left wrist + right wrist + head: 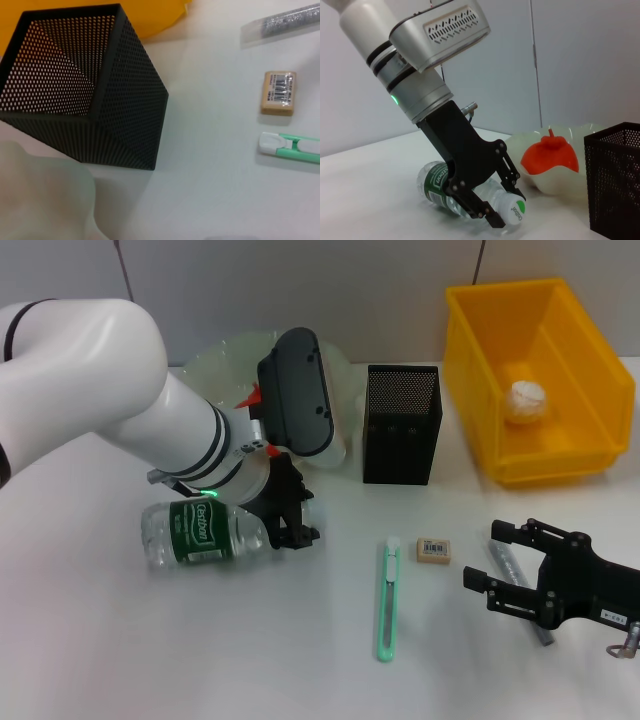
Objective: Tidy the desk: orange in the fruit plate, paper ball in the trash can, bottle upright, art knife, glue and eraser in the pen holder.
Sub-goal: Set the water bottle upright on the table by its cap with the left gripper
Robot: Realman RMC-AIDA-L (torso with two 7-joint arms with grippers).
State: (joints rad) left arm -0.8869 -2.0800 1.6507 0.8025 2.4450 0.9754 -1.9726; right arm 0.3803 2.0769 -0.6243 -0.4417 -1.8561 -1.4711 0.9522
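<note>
The clear bottle (pixel 205 530) with a green label lies on its side. My left gripper (pixel 295 518) has its fingers on either side of the neck, by the cap (pixel 514 210), and is shut on it. The orange (pixel 550 155) rests in the pale fruit plate (pixel 560 182). In the yellow trash can (pixel 560 350) sits the paper ball (pixel 528 400). A black mesh pen holder (pixel 402 425) stands mid-table. In front of it lie the green art knife (pixel 388 598) and the eraser (pixel 433 550). My right gripper (pixel 482 556) hangs open over the silver glue (pixel 503 562).
The fruit plate (pixel 225 355) is mostly hidden behind my left arm in the head view. Pen holder (pixel 85 85), eraser (pixel 279 92), art knife (pixel 290 147) and glue (pixel 285 20) also show in the left wrist view. Bare white table lies along the front.
</note>
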